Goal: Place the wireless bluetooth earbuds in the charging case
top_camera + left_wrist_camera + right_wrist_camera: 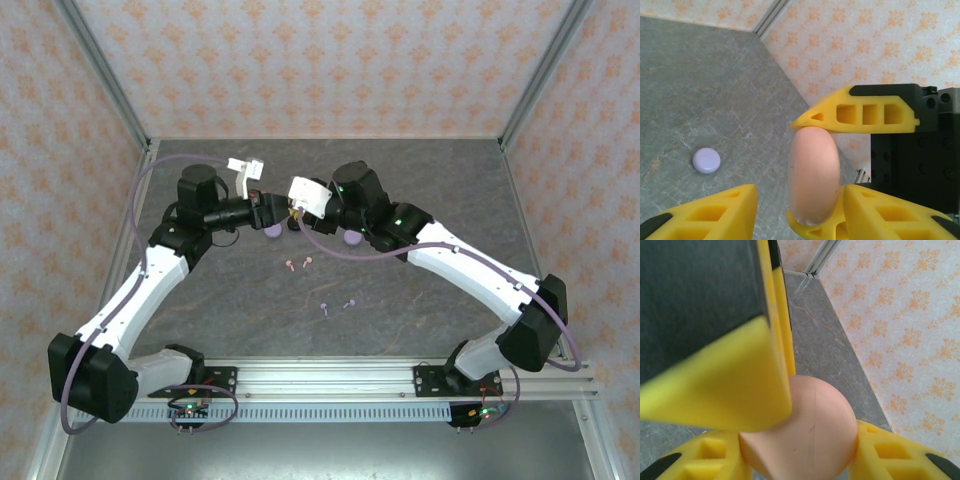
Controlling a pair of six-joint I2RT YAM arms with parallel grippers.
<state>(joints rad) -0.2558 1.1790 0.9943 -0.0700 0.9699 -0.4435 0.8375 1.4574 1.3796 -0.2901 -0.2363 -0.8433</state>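
A peach-pink disc case (807, 440) hangs above the table, on edge. My right gripper (800, 440) is shut on it, its fingers (855, 117) pressing the rim top and bottom in the left wrist view. My left gripper (800, 195) is open around the case's flat faces: one finger (890, 210) lies close against it and the other (715, 212) stands well apart. Both grippers meet at mid-table (283, 211). Two pink earbuds (298, 264) and two lavender earbuds (337, 306) lie loose on the table nearer the bases. The black buds and the other lavender pair are out of view.
A lavender disc case (273, 230) lies under the left gripper, and another lavender disc case (352, 238) lies beside the right arm. Patterned walls close in the grey table (420, 300) on three sides. One lavender disc (706, 160) sits on open floor.
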